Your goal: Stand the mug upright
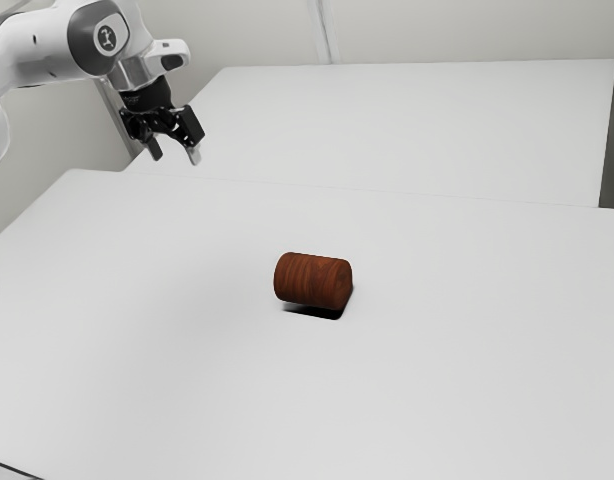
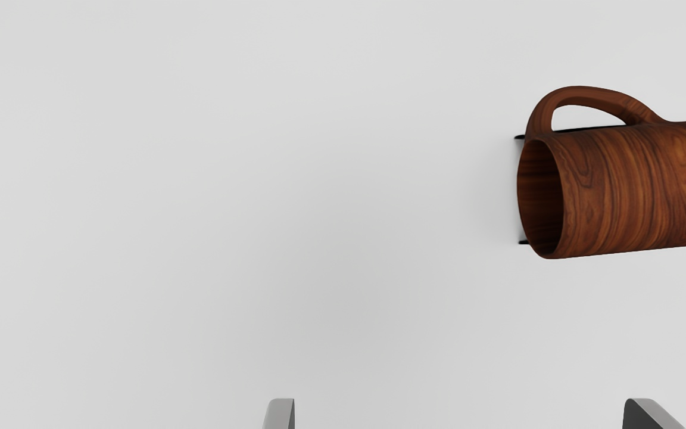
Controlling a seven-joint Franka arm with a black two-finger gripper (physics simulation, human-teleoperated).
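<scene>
The brown, wood-grained cylindrical mug (image 1: 312,280) lies sideways on the flat white tabletop (image 1: 437,390); the black two-fingered gripper (image 1: 175,157), spread wide, hangs higher than the mug, well apart.

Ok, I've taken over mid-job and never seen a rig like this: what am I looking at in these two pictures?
The machine is a single jointed robot arm, ending in a black two-finger gripper. The exterior view comes from a camera at the arm's side. The wrist view comes from a camera on the arm's hand, so the gripper's own fingertips poke in at the bottom edge.

On the pale table lies a brown wood-grained mug, tipped on its side; the wrist view shows its handle and open mouth. Nothing is held: the gripper is open, above the table.
</scene>
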